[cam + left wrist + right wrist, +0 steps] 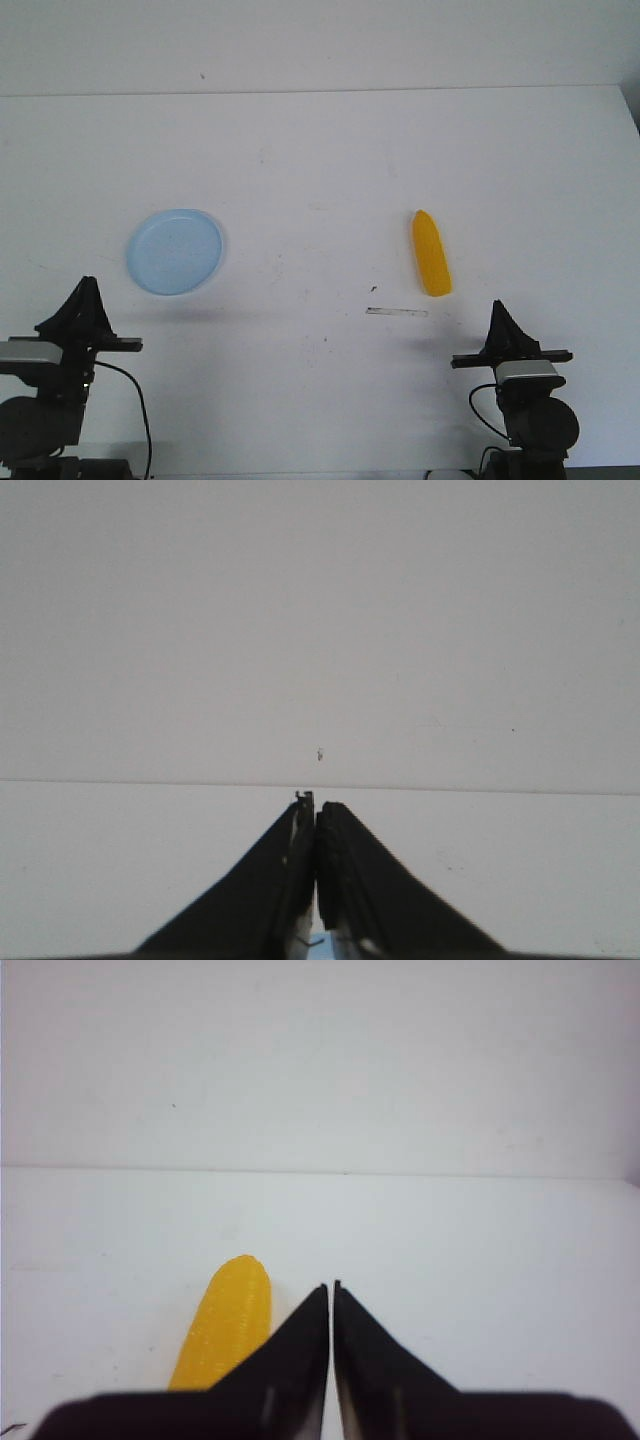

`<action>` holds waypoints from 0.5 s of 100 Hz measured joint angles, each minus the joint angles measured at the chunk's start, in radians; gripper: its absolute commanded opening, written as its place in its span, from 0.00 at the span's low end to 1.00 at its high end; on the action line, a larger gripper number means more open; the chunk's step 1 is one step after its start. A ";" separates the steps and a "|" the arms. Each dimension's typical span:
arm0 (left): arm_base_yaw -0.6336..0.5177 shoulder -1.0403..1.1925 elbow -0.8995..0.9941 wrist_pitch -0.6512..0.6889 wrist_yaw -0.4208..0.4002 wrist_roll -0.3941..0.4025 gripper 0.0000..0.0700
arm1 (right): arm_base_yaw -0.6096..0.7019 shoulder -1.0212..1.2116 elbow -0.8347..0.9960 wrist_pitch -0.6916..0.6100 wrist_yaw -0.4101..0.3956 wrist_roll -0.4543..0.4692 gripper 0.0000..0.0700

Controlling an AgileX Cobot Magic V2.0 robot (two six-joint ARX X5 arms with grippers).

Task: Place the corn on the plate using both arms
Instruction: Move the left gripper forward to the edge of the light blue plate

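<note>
Nearest the front camera are the two arms, at the near edge of the table [320, 140], the right one still and the left one moving. At about 7 o'clock sits the left gripper [88, 285], and at about 5 o'clock the right gripper [498, 305]. Each has its fingers pressed together, and neither holds anything.

By the look of things, the task has not begun. The corn [431, 253] lies flat on the bare table at roughly 3 o'clock from the middle of the front view, its pointed end aimed away from the robot. The plate [175, 251] rests well apart from it at about 9 o'clock, with nothing on it. Both are untouched by either arm. What remains is everything: opening a gripper, picking up the corn, carrying it across and laying it on the plate, likely with a handover, since the corn is on the right arm's side and the plate on the left's.

Only the front view shows corn and plate together and how far apart they lie. In the right wrist view, the corn [225, 1325] is just beside the closed tips of the right gripper [331, 1285], offset to one side rather than between them. No corn appears in the left wrist view, which shows only a small blue bit of the plate at the bottom, by the closed left gripper [316, 802], and bare table past it.
</note>
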 measured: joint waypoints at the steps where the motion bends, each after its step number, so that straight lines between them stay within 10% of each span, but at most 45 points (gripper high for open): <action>1: 0.000 0.013 0.009 0.000 0.000 0.000 0.00 | 0.000 0.000 0.000 0.000 0.000 0.000 0.01; 50: 0.015 0.672 0.299 -0.135 0.082 -0.043 0.00 | 0.000 0.000 0.000 0.000 0.000 0.000 0.01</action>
